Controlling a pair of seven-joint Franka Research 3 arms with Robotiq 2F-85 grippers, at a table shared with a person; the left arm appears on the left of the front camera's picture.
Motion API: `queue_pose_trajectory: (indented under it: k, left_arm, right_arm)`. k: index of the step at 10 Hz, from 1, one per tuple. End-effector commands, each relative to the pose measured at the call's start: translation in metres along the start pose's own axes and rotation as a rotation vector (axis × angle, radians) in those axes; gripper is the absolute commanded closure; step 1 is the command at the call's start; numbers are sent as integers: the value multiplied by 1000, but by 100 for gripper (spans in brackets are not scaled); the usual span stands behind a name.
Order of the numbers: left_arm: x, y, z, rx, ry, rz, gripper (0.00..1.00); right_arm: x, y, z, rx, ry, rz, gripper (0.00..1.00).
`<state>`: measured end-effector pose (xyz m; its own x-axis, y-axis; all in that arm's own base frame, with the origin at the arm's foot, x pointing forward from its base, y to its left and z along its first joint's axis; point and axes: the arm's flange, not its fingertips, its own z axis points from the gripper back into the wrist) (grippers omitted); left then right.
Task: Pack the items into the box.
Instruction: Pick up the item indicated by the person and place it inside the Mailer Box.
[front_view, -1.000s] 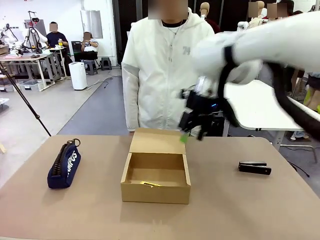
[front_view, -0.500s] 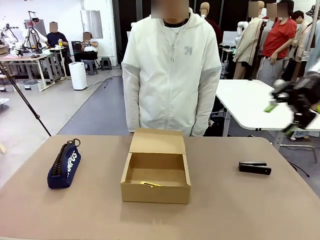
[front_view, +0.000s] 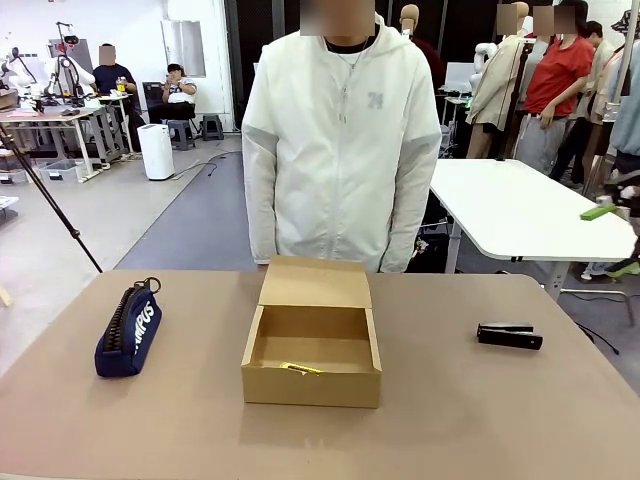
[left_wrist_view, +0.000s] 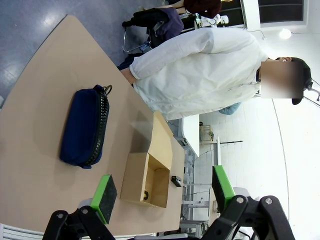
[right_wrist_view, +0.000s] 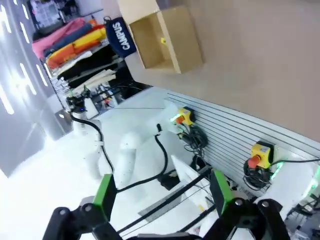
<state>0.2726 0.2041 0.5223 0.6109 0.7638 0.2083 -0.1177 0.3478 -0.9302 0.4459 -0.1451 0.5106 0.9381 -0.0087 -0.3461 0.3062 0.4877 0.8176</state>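
Showing "CAMPUS" to the right wrist, the pouch (right_wrist_view: 121, 36) looks plain from left; both jaws spread.

pouch (front_view: 128, 333) left of box (front_view: 310, 386) | pen-like tool (front_view: 300, 369) in box (near front wall) | stapler (front_view: 509, 335) right

Person (front_view: 342, 140) in white jacket behind tan table (front_view: 480, 420), white table (front_view: 505, 205) beyond, white bin (front_view: 156, 151), tripod leg (front_view: 48, 203) at left

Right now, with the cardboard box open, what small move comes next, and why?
Probably lower the left fingers toward the navy zip pouch: they stand open and empty, the pouch lies outside the open brown cardboard box on that side, and the slim yellow tool is already inside.
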Motion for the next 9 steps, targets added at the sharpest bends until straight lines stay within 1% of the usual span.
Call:
queue_pose_trajectory:
  k: [1,9]
  left_arm:
    - [0,0,0,-21,-6,-4,0]
    - [0,0,0,-21,-6,-4,0]
  right_arm:
    - [2,14,-6,-71,-5,15,0]
    - [2,14,-6,-71,-5,15,0]
